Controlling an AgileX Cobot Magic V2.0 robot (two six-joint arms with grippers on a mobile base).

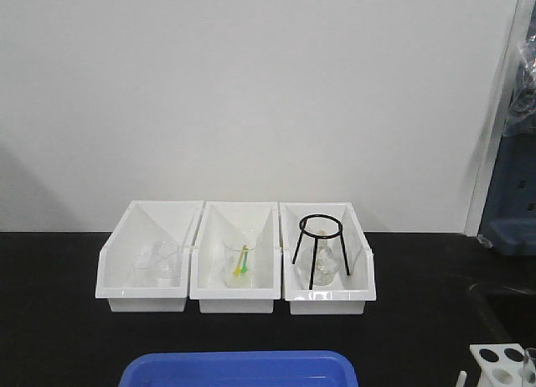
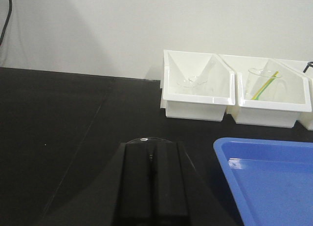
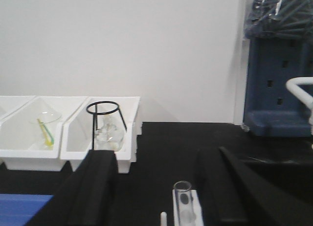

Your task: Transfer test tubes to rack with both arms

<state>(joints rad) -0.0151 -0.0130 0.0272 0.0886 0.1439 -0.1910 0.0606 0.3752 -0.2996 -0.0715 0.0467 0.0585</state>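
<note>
Starting from your left: the left gripper (image 2: pixel 154 152) has its jaws pressed together over bare counter (image 2: pixel 58 138), holding nothing, with the blue tray (image 2: pixel 269 182) just to its right. No test tube shows in that wrist view, so this arm is the farther one. Behind the tray you have three white bins (image 1: pixel 142 274) in a row: clear glassware in the left one, a beaker with yellow-green droppers in the middle, a flask under a black ring stand in the right. On your right, the right gripper (image 3: pixel 161 187) hangs with jaws spread wide. Between them, slightly ahead and low, one test tube (image 3: pixel 182 196) stands upright in the rack (image 3: pixel 188 214). One rack, and only one tube you can count for sure; its axis is vertical.
</note>
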